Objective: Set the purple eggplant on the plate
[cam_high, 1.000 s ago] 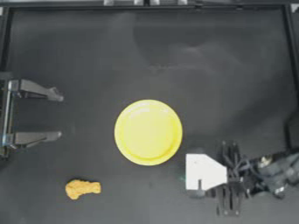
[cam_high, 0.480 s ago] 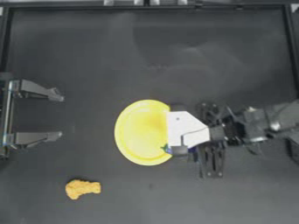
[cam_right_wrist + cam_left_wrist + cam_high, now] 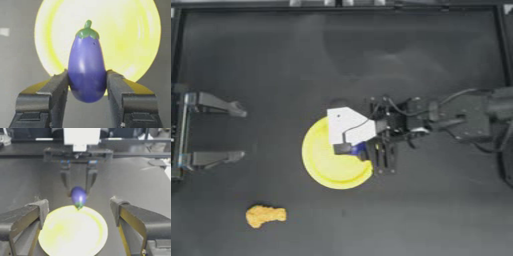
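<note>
The purple eggplant (image 3: 87,70) is held between the jaws of my right gripper (image 3: 363,151), stem tip pointing away from the wrist. It hangs over the near-right part of the yellow plate (image 3: 328,165), just inside the rim, and only a blue sliver of the eggplant (image 3: 360,149) shows from above. In the left wrist view the eggplant (image 3: 78,196) hovers a little above the far rim of the plate (image 3: 73,233), stem down. My left gripper (image 3: 238,132) stands open at the table's left edge, well clear of the plate.
An orange-tan nugget (image 3: 265,215) lies on the table below and left of the plate. The right arm and its cables (image 3: 458,117) stretch in from the right at mid height.
The right arm has swung from the lower right corner up and left, carrying the eggplant to above the plate's right side. The left arm has not moved.
</note>
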Controlling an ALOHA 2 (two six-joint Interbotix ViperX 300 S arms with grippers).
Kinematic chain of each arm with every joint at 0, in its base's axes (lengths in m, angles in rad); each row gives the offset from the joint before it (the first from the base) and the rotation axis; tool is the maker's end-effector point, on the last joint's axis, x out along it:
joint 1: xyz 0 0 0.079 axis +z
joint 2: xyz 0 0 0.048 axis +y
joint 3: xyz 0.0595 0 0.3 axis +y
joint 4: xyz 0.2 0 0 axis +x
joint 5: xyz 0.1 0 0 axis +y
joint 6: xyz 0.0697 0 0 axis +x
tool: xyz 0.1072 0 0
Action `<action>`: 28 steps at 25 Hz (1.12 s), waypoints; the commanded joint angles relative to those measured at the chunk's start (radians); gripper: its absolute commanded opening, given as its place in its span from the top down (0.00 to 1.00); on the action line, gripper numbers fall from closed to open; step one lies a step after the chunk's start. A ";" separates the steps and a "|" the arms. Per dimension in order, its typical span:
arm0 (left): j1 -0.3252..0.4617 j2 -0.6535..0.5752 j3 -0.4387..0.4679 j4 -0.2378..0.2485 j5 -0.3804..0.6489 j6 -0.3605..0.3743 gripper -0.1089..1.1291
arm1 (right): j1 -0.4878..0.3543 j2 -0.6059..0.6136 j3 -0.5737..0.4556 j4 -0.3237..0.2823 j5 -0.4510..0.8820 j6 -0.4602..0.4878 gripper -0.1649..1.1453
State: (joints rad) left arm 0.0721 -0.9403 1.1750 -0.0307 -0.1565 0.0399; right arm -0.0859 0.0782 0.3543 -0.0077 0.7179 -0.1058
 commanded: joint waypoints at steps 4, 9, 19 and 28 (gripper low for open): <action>0.006 0.032 -0.011 0.000 -0.009 0.000 0.08 | -0.026 0.044 -0.034 0.043 -0.063 -0.049 0.82; 0.006 0.034 -0.011 -0.002 -0.011 0.000 0.08 | -0.032 0.097 -0.038 0.078 -0.101 -0.094 0.82; 0.011 0.035 -0.008 0.000 -0.012 -0.002 0.08 | -0.038 0.127 -0.044 0.072 -0.117 -0.104 0.75; 0.012 0.035 -0.002 -0.008 -0.012 -0.002 0.08 | -0.049 0.144 -0.058 0.080 -0.117 -0.101 0.12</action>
State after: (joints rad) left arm 0.0844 -0.9204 1.1827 -0.0353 -0.1611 0.0399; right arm -0.1304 0.2424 0.3221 0.0675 0.6075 -0.2086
